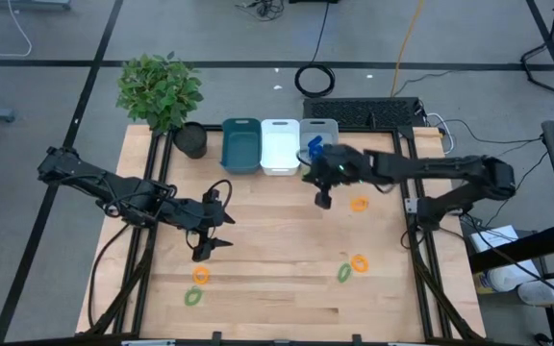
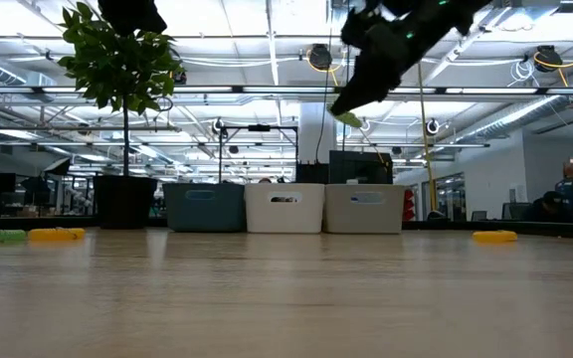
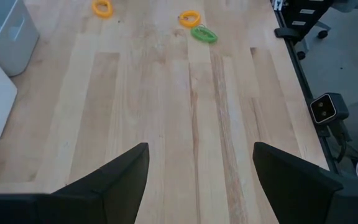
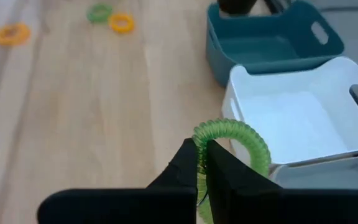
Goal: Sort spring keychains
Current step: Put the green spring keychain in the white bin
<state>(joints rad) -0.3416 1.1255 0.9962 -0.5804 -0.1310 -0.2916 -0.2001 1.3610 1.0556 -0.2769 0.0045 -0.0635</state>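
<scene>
1 green keychain (image 4: 241, 138) is pinched by R gripper (image 1: 323, 199) at 12; 3 orange, 2 green lie loose; L gripper (image 1: 203, 248) is spread wide, empty.

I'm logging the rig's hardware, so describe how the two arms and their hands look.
Both arms are matte black, built of slim jointed segments with black cables looping alongside. The left hand ends in two broad, flat, tapered black fingers. The right hand matches, with a small green light glowing near its wrist.
</scene>
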